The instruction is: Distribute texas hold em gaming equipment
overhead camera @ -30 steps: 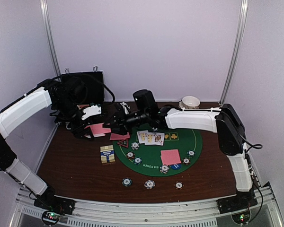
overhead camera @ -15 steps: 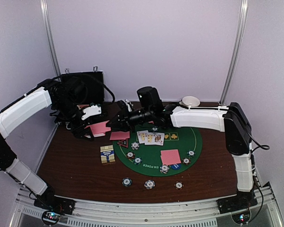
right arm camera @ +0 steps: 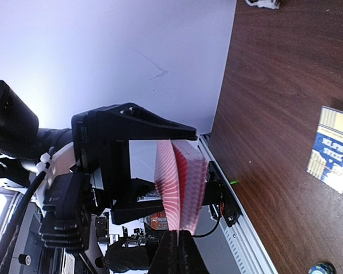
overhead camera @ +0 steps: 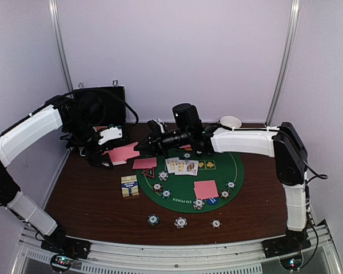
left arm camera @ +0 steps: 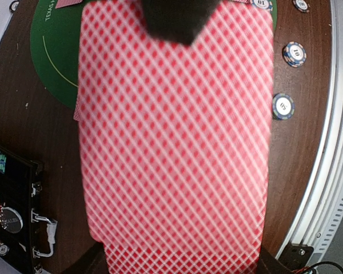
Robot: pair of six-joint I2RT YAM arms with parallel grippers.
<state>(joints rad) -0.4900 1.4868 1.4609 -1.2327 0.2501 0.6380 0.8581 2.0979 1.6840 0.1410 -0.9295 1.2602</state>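
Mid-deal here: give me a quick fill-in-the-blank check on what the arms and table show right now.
The left gripper holds the deck of ____.
The right gripper has its jaws ____ on the edge of one card.
The card box stands off the green mat, on its ____ side.
Missing: cards; shut; left.

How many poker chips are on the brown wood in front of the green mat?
3, in a row: a left chip, a middle chip and a right chip. None looks hidden there.
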